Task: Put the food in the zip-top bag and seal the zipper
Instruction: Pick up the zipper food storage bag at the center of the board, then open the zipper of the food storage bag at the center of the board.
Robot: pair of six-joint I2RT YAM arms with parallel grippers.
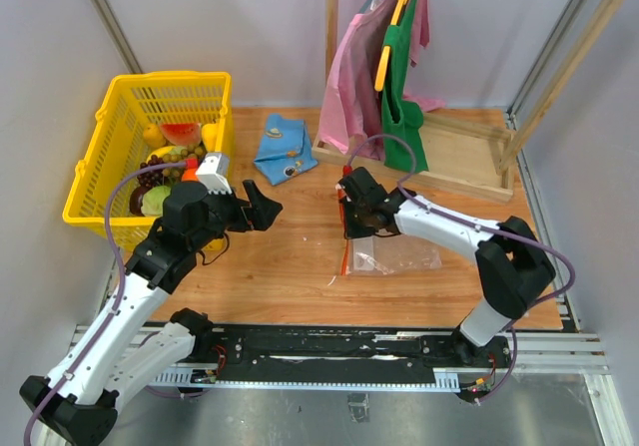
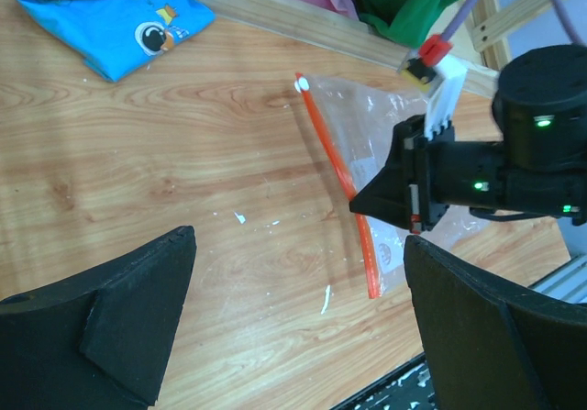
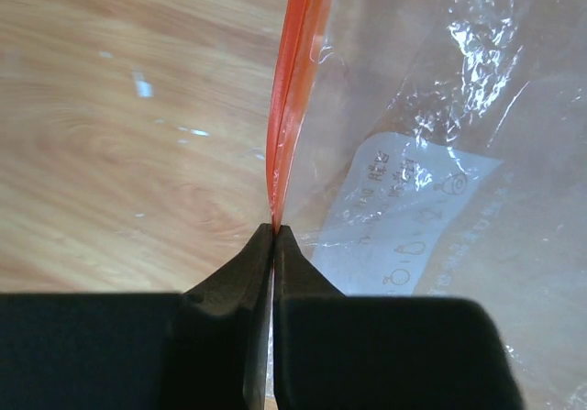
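Table (image 2: 165, 153): wood-grain top, smooth, low sheen. Zip-top bag (image 3: 440, 107): thin clear plastic, glossy, crinkled. Zipper (image 3: 292, 89): red plastic, semi-gloss. Right gripper (image 3: 273, 236): matt black. Basket (image 1: 92, 172): yellow plastic lattice, slight shine. Blue cloth (image 2: 101, 11): soft fabric, matt.

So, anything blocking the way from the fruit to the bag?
Nothing lies on the table between fruit and bag, but the right gripper is pinched shut on the zipper, whose lips look closed there.
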